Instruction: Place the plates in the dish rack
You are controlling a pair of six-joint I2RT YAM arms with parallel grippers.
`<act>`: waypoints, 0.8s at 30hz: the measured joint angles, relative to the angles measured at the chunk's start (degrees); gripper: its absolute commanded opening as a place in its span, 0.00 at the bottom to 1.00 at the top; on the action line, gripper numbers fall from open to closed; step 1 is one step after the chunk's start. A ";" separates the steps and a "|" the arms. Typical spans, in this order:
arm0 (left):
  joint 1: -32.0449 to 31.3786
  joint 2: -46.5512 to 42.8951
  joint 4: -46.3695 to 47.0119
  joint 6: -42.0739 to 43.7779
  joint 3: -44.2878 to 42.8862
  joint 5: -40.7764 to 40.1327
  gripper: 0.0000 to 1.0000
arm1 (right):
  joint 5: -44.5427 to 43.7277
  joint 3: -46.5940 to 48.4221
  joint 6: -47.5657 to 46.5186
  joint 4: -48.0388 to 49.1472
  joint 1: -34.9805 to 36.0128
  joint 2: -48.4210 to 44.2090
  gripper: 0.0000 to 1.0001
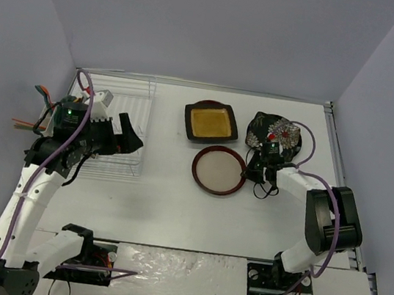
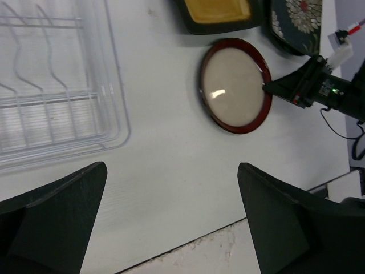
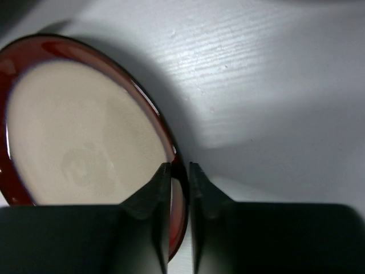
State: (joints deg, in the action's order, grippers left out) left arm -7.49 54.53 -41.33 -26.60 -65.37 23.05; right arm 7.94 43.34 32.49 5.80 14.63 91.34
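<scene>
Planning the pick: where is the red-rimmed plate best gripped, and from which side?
The red-rimmed plate lies flat, so likely pinch its raised rim at the right edge, from the right, where the right gripper straddles it.

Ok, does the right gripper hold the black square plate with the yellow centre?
No, the right gripper pinches the red-rimmed round plate.

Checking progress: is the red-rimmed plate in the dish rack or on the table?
Out: the red-rimmed plate lies flat on the table, apart from the dish rack, rim between the right gripper's fingers.
</scene>
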 measured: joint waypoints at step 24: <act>-29.05 19.46 22.37 -26.20 10.82 -7.98 0.97 | 9.41 -4.33 14.35 -1.74 -1.21 -9.62 0.00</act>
State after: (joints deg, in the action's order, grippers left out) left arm -36.55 74.00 -18.96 -52.80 -54.55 15.06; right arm 17.34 39.00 46.85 4.06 13.41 81.73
